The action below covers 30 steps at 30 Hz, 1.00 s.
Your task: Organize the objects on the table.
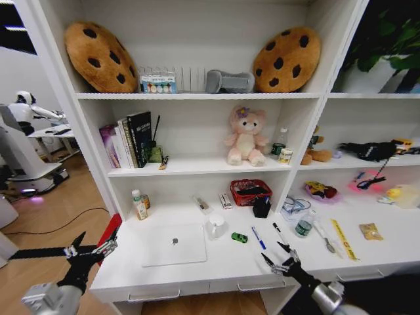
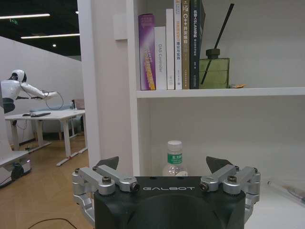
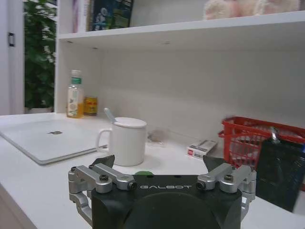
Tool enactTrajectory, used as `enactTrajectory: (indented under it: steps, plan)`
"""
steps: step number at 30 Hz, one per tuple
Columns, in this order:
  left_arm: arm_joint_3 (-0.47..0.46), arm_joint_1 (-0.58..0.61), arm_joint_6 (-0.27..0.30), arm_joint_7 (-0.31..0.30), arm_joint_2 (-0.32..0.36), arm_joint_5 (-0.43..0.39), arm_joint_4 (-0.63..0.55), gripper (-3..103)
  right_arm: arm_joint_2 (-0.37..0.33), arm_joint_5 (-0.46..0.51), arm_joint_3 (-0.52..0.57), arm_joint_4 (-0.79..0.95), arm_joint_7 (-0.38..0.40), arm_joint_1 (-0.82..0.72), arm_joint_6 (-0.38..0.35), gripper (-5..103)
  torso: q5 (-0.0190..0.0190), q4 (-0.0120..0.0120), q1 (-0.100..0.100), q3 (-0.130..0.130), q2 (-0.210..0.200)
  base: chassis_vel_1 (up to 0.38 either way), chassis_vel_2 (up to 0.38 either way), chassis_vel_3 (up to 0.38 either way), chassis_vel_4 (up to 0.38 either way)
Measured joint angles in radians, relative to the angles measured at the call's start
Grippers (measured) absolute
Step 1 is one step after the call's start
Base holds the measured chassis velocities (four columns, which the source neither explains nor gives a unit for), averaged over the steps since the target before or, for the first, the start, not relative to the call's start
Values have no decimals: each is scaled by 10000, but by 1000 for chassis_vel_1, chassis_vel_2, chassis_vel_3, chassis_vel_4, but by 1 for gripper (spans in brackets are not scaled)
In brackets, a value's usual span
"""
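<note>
On the white table lie a silver laptop, a tiny green toy car, a blue pen, a black pen, a small clear bottle with a green label and a tan snack packet. My left gripper hangs open beyond the table's left end, holding nothing. My right gripper is open over the front edge, just short of the pens. In the right wrist view the open right gripper faces a white mug, with the laptop beside it and the toy car peeking over the gripper body.
A white mug, a bottle, a red basket, a black holder, a spoon and a yellow ruler also occupy the table. Shelves above hold books, a plush toy and cookie cushions.
</note>
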Motion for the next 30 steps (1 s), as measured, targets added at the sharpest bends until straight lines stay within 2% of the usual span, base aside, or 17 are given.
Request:
enactTrajectory:
  steps: [6,10,12,13,16,20,22,30]
  plan:
    - [0,-1,0,-1,2,-2,2,100,-461,-98,-186,-953,-836,842,-29,100,-1,-6,0,0,0,0,0,0,0]
    - [0,-1,0,0,5,-2,2,100,-652,-166,-610,-1750,-1084,1609,-232,100,-1,-8,0,-1,1,0,0,0,0]
    - [0,-2,-1,0,6,-2,3,100,-687,-242,-1205,-2215,-1375,2368,-517,100,-2,-4,-1,-1,0,0,0,0,0]
    - [0,-2,-1,0,6,-2,3,100,-687,-242,-1205,-2215,-1375,2368,-517,100,-2,-4,-1,-1,0,0,0,0,0]
    - [-1,-2,-2,0,7,-2,3,100,-642,-272,-2206,-2853,-1448,3550,-678,100,0,1,0,-1,0,0,0,0,0]
    - [-1,-2,-2,0,7,-2,3,100,-567,-300,-2752,-3186,-1449,4201,-768,103,-1,1,0,-1,0,0,0,0,0]
    - [-2,-2,-3,1,7,-3,3,100,-485,-340,-3344,-3572,-1451,4790,-830,99,-3,-3,0,-1,1,0,0,0,0]
    - [-2,-2,-4,2,7,-3,3,100,-255,-449,-4613,-4395,-1397,5683,-876,96,-3,-4,-2,-1,2,0,0,0,0]
